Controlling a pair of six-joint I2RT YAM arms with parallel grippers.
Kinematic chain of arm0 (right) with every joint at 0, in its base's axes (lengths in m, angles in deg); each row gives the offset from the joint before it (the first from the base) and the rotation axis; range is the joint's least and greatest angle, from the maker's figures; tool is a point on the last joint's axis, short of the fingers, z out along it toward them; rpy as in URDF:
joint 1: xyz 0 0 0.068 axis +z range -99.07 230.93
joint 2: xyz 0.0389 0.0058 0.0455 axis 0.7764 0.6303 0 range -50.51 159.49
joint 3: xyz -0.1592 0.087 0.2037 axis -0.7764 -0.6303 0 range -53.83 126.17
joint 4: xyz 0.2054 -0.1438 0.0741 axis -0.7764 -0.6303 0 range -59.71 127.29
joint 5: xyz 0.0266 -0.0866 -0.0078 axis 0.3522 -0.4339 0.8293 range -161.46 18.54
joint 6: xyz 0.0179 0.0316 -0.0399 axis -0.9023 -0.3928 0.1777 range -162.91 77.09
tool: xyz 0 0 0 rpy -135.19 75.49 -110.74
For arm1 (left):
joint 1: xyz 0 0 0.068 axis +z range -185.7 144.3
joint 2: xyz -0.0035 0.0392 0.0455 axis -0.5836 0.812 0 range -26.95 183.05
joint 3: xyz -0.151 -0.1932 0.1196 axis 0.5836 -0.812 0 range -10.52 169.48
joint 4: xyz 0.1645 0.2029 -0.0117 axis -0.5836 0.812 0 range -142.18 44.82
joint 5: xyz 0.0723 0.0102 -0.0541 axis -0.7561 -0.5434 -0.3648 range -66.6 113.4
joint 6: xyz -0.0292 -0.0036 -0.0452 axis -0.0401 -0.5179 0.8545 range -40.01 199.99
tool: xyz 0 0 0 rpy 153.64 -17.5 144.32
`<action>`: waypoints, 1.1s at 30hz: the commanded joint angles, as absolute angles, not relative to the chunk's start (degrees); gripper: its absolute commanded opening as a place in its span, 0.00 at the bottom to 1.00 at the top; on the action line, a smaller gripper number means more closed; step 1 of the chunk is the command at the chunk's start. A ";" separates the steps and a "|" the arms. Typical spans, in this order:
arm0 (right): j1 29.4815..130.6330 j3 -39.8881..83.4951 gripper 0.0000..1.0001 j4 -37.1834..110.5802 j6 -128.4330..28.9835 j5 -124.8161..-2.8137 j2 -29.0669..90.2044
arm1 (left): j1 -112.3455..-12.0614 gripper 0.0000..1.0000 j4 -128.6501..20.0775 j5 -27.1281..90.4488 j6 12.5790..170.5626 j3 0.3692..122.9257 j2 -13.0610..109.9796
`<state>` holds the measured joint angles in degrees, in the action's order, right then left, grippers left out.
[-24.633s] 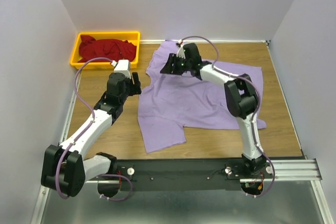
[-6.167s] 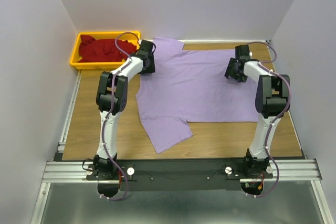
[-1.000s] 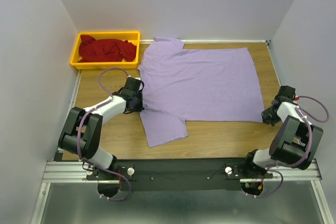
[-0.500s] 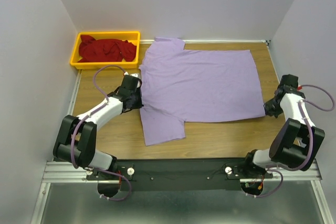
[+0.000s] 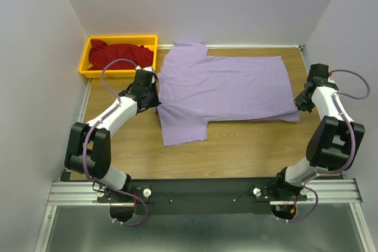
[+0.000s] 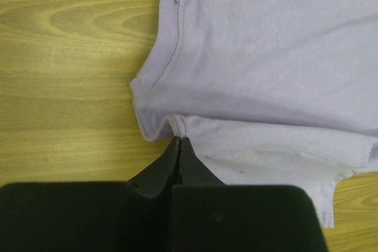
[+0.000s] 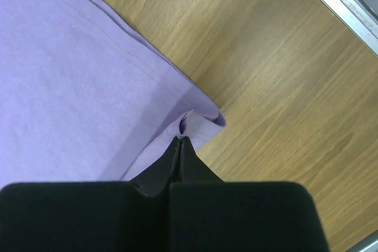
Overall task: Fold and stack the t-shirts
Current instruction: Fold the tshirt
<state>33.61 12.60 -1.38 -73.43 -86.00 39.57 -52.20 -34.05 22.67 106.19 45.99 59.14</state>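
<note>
The left hand and right hand each pinch the near edge of the lavender t-shirt, spread on the surface; its first lengthwise fold looks begun. Next, both should carry that edge evenly toward the far side. The red t-shirt lies in the far yellow bin.

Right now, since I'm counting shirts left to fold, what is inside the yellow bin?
A crumpled dark red t-shirt lies inside the yellow bin, covering most of its floor. Anything beneath the cloth is hidden, so I cannot tell whether more is there.
</note>
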 commanded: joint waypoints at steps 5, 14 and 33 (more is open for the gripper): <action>34.23 19.11 0.01 2.75 -70.68 -87.36 46.43 | -49.68 0.00 -33.20 22.87 106.80 50.47 64.02; 34.58 24.13 0.01 4.59 -71.12 -85.96 53.19 | -49.06 0.00 -33.90 20.59 106.27 53.55 70.08; 35.20 27.82 0.02 6.88 -68.14 -86.66 61.11 | -48.98 0.00 -33.90 16.90 105.74 55.48 75.80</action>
<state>35.03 25.78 4.91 -69.28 -85.30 59.99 -49.59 -33.79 20.63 106.36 54.62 75.35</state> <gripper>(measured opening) 0.022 0.007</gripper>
